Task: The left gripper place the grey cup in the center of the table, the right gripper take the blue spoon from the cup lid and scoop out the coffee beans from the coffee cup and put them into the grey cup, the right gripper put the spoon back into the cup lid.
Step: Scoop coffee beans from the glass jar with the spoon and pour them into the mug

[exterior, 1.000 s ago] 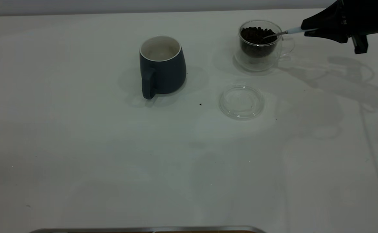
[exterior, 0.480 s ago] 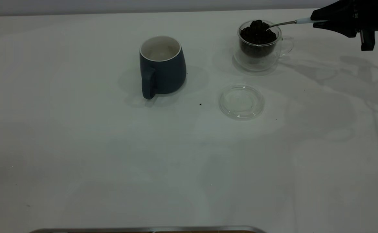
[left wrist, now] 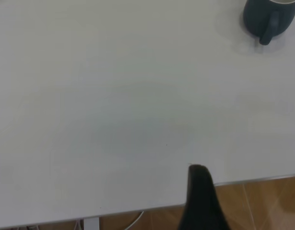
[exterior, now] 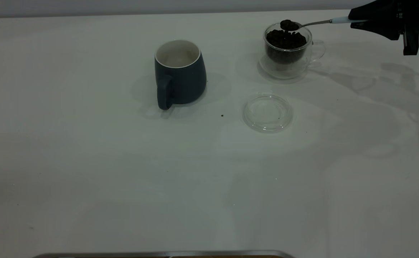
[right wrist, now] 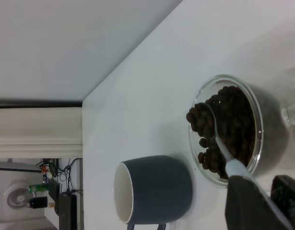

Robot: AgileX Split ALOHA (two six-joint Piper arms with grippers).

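Note:
The grey cup point(exterior: 180, 73) stands upright mid-table, handle toward the front; it also shows in the left wrist view point(left wrist: 272, 18) and the right wrist view point(right wrist: 154, 196). The clear coffee cup point(exterior: 287, 50) holds coffee beans point(exterior: 285, 40). My right gripper point(exterior: 356, 19) is shut on the blue spoon point(exterior: 317, 23) by its pale handle. The spoon's bowl carries a heap of beans point(exterior: 289, 24) just above the coffee cup's rim, as the right wrist view point(right wrist: 201, 120) shows. The cup lid point(exterior: 268, 113) lies empty on the table point(exterior: 123, 172). Of my left gripper only one black finger point(left wrist: 201, 201) shows, over the table's front edge.
A small dark speck point(exterior: 222, 115) lies on the table between the grey cup and the lid. A metal edge point(exterior: 159, 254) runs along the table's front. Wooden floor point(left wrist: 267, 201) shows past that edge.
My right gripper has lifted and drawn back to the right. The spoon went from dipping into the beans to level above the coffee cup's rim with a heap of beans on it.

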